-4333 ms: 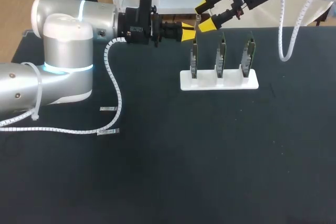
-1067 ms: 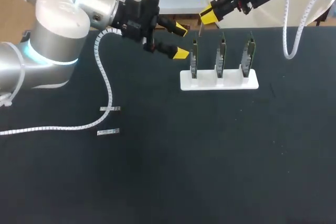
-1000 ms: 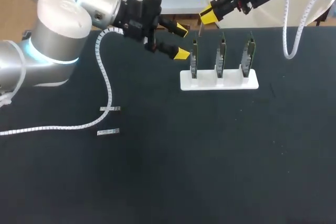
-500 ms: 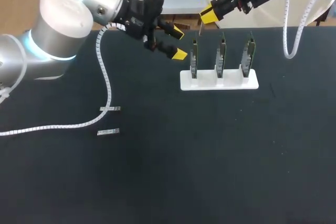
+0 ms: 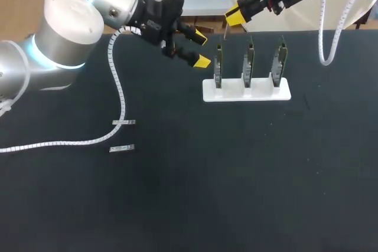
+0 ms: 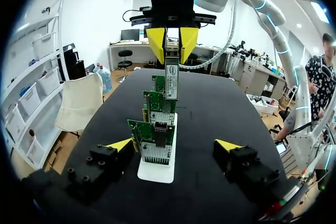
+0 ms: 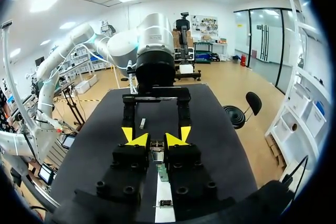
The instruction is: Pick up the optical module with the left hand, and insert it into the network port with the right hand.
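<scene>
While the right end effector (image 5: 235,17) is clamping the optical module (image 6: 171,80) upright between closed fingers, it is hanging over the black worktop's (image 5: 236,175) far edge, above the left end of three network cards (image 5: 249,63) standing in a white stand (image 5: 247,94). Left end effector (image 5: 201,48) is hovering beside the cards, fingers apart, holding nothing. Two small silvery pieces (image 5: 122,123) and a spiral-wrapped cable (image 5: 121,95) are lying on the worktop's left side.

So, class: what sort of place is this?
Probably a robotics lab test bench: a black table, a white stand holding three upright network cards, and the right gripper shut on an optical module above them.
</scene>
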